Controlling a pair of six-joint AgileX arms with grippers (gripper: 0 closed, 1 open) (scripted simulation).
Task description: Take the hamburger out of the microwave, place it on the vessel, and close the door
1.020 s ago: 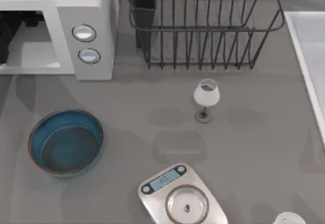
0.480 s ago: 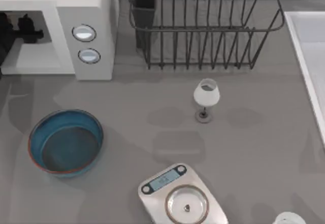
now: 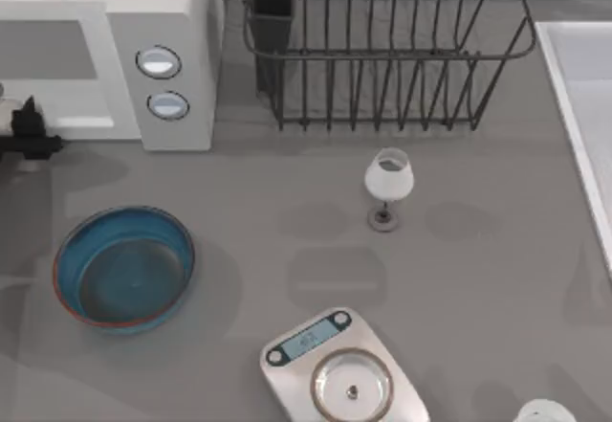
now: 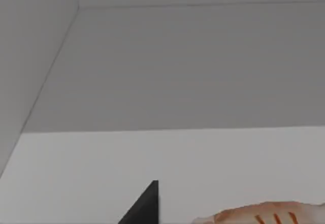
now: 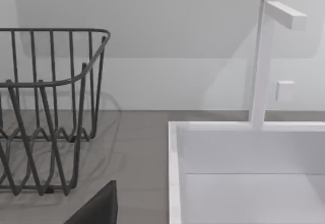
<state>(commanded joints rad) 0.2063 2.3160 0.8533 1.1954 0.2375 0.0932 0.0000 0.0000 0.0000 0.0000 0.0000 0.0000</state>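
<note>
The white microwave (image 3: 158, 20) stands at the back left with its cavity open toward the front; its door is out of view. My left gripper (image 3: 27, 137) hangs at the left edge, just in front of the cavity's mouth. In the left wrist view a dark fingertip (image 4: 145, 208) shows beside the whitish, orange-striped hamburger (image 4: 261, 214), and the gripper is shut on it. The blue-teal vessel (image 3: 124, 269) with a reddish-brown rim rests on the table in front of the microwave, nothing inside. My right gripper (image 5: 99, 209) is parked at the front right.
A dark wire dish rack (image 3: 382, 49) stands behind the table's middle. A small white goblet (image 3: 388, 185) stands in front of it. A steel scale (image 3: 342, 369) lies at the front. A white sink (image 3: 583, 106) with a faucet (image 5: 264, 61) borders the right side.
My left gripper has backed out of the microwave cavity toward the table's front, to a spot just outside its mouth. The cavity now looks bare from above.
</note>
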